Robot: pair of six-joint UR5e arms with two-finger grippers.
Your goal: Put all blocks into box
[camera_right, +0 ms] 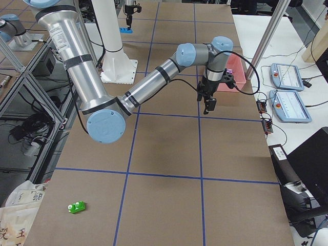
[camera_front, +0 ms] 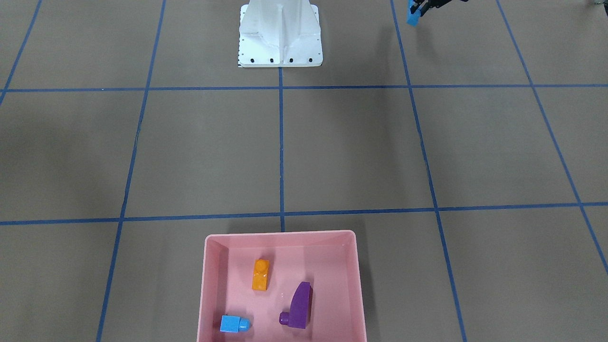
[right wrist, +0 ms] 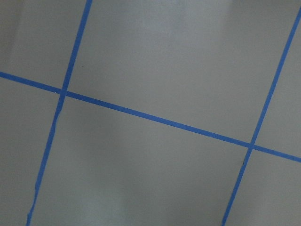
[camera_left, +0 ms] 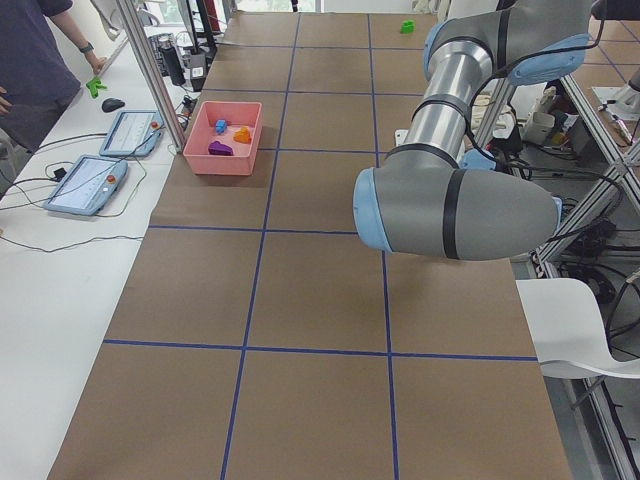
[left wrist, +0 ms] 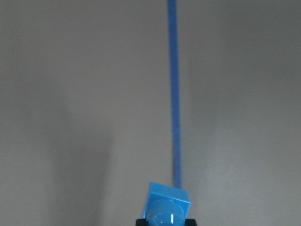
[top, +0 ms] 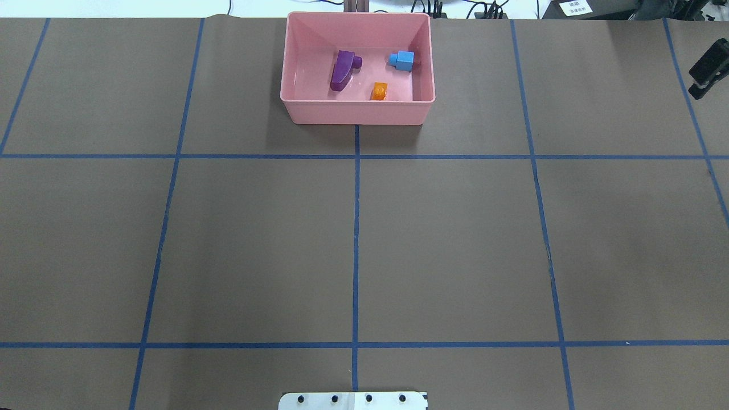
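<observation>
The pink box [camera_front: 209, 285] [top: 356, 111] stands at the table's far middle edge. In it lie the orange sloped block [camera_front: 260, 275] [top: 379, 91], the purple sloped block [camera_front: 300, 306] [top: 342, 69] and the small blue cube [camera_front: 233, 324] [top: 403, 60]. My left gripper [camera_front: 418, 9] is shut on the long blue block [camera_front: 413, 17] [left wrist: 167, 209] and holds it above the table near my base. The green block [camera_right: 77, 207] [camera_left: 407, 26] lies on the table far out on my right. My right gripper [top: 697, 80] [camera_right: 209, 104] hangs in the air, empty, and looks open.
The white robot base [camera_front: 280, 38] [top: 353, 400] stands at the near middle edge. A side bench with control tablets [camera_left: 100, 170] [camera_right: 289, 92] and a person [camera_left: 30, 60] are beyond the box side. Blue tape lines grid the brown table.
</observation>
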